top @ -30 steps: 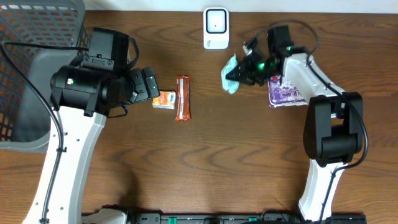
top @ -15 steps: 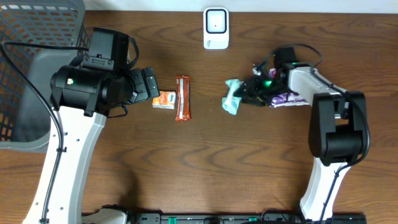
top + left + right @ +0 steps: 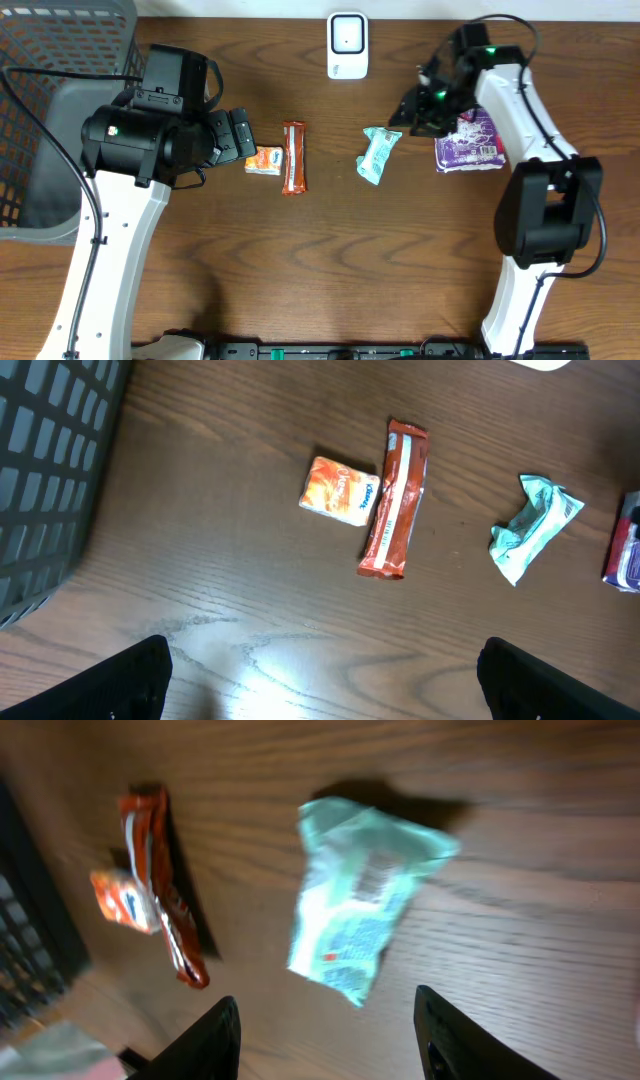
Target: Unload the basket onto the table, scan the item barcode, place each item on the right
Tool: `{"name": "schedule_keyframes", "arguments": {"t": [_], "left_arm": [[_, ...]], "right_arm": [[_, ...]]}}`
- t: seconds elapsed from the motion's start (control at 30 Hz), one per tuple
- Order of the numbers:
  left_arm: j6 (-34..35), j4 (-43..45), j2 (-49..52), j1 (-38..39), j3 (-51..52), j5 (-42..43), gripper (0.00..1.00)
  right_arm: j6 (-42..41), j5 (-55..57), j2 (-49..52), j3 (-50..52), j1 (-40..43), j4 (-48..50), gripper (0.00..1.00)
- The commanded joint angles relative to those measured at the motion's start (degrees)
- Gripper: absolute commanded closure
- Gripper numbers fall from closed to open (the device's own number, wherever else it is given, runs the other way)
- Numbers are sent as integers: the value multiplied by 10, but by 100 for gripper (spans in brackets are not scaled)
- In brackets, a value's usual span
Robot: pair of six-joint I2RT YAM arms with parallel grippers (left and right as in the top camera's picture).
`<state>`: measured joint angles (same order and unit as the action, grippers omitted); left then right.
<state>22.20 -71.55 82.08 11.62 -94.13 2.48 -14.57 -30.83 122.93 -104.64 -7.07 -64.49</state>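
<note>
A crumpled teal packet [image 3: 379,154] lies loose on the wooden table, left of a purple packet [image 3: 467,143]. The white scanner [image 3: 347,44] stands at the far edge. My right gripper [image 3: 414,108] hovers up and to the right of the teal packet [image 3: 360,900]. In its wrist view this gripper [image 3: 330,1040] is open, with only bare table between the fingers. My left gripper [image 3: 240,135] is wide open just left of a small orange packet [image 3: 264,161] and a red bar [image 3: 293,157]. Its wrist view shows the left gripper [image 3: 325,685] over bare wood, holding nothing.
A grey mesh basket [image 3: 60,60] fills the far left corner and shows at the left edge of the left wrist view [image 3: 40,480]. The red bar [image 3: 396,500], orange packet [image 3: 342,490] and teal packet [image 3: 533,525] lie in a row across the middle.
My right gripper opened and let the teal packet go onto the table, then drew up and away toward the far right. The left arm has not moved.
</note>
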Motion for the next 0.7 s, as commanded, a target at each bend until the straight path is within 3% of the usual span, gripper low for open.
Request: {"name": "schedule_keyframes", "arguments": {"t": [0.0,0.1,0.23,0.33,0.5,0.67], "left_arm": [[-5,0,-2,-2,-7,-3,2],[-5,0,-2,-2,-7,-3,2],[-5,0,-2,-2,-7,-3,2],[-5,0,-2,-2,-7,-3,2],[-5,0,-2,-2,-7,-3,2],[-5,0,-2,-2,-7,-3,2]], "right_arm": [[18,42,-7,0,-45,0,49],[-5,101,-7,5,-84,4,50],[-108,238,-7,23,-136,9,63],[-135,280,-7,48,-166,46,69],[-138,295,-7,96,-192,120,70],[-167,393,-7,113,-186,107,70]]}}
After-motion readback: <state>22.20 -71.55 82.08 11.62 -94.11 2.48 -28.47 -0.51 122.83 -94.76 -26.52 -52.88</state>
